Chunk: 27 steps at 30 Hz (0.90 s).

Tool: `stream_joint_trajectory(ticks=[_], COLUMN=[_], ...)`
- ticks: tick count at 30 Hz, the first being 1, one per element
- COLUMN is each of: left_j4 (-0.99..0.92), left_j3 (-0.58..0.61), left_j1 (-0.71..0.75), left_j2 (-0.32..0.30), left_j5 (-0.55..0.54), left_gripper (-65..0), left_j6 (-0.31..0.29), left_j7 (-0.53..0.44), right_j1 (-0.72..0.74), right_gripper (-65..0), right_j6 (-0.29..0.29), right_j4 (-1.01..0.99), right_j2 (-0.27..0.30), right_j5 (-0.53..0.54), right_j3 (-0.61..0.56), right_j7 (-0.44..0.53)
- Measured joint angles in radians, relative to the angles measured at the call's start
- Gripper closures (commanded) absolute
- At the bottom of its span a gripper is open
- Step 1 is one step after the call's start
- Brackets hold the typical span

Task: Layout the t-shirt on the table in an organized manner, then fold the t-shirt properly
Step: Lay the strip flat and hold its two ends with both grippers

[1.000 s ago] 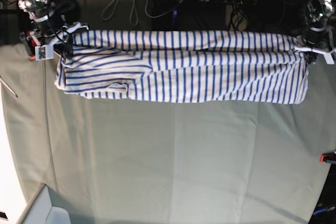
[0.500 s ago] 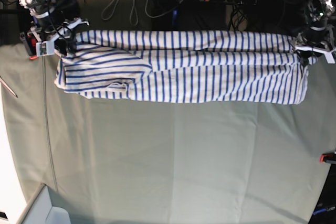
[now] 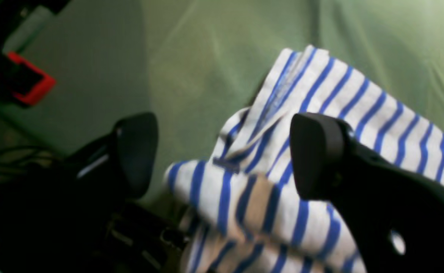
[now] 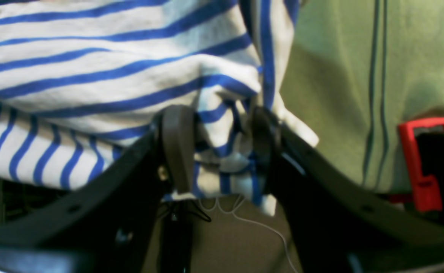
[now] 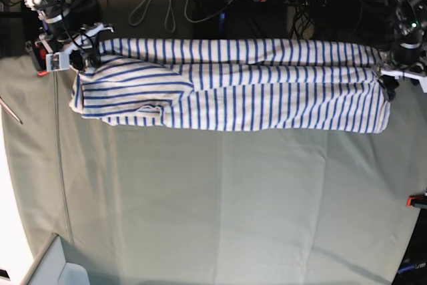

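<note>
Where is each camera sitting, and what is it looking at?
Base: sits high above, looking down on the table with the t-shirt stretched along its far edge; both arms show at the shirt's ends.
Left wrist: rides the left arm, looking past the open left gripper at the shirt's corner.
Right wrist: rides the right arm; the right gripper straddles bunched fabric.
All three show the shirt and table.

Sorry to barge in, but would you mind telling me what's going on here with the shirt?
A two-armed robot is laying out a striped t-shirt along the far edge of the table. The left gripper stands open above one end of the shirt. The right gripper is partly open with a bunch of fabric between its fingers at the other end.
</note>
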Motion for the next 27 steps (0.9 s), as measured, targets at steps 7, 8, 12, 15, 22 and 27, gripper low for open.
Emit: stream_joint_trajectory(ticks=[7, 8, 12, 15, 22, 27], left_j4=[-0.098, -0.103, -0.106, -0.135, -0.173, -0.208], left_j3=[0.079, 0.093, 0.112, 0.11, 0.11, 0.111], left_j1=[-0.073, -0.071, -0.071, -0.073, -0.073, -0.08], left_j2=[-0.005, -0.005, -0.005, -0.005, -0.008, -0.033], left_j5=[0.009, 0.009, 0.008, 0.0, 0.001, -0.003], left_gripper=[-52.4, -52.3, -52.3, -52.2, -52.2, -52.1], left_j6=[0.003, 0.003, 0.003, 0.002, -0.001, -0.006], left_j7=[-0.004, -0.003, -0.004, -0.014, -0.041, -0.046], right_j1=[0.0, 0.0, 0.0, 0.0, 0.0, 0.0], right_gripper=[-25.8, -25.8, -25.8, -25.8, -25.8, -25.8], right_j6=[0.0, 0.0, 0.0, 0.0, 0.0, 0.0], right_j4=[0.0, 0.0, 0.0, 0.0, 0.0, 0.0], right_j2=[0.0, 0.0, 0.0, 0.0, 0.0, 0.0], right_j5=[0.0, 0.0, 0.0, 0.0, 0.0, 0.0], right_j3=[0.0, 0.0, 0.0, 0.0, 0.0, 0.0], right_j7=[-0.003, -0.003, -0.003, -0.003, -0.003, -0.003])
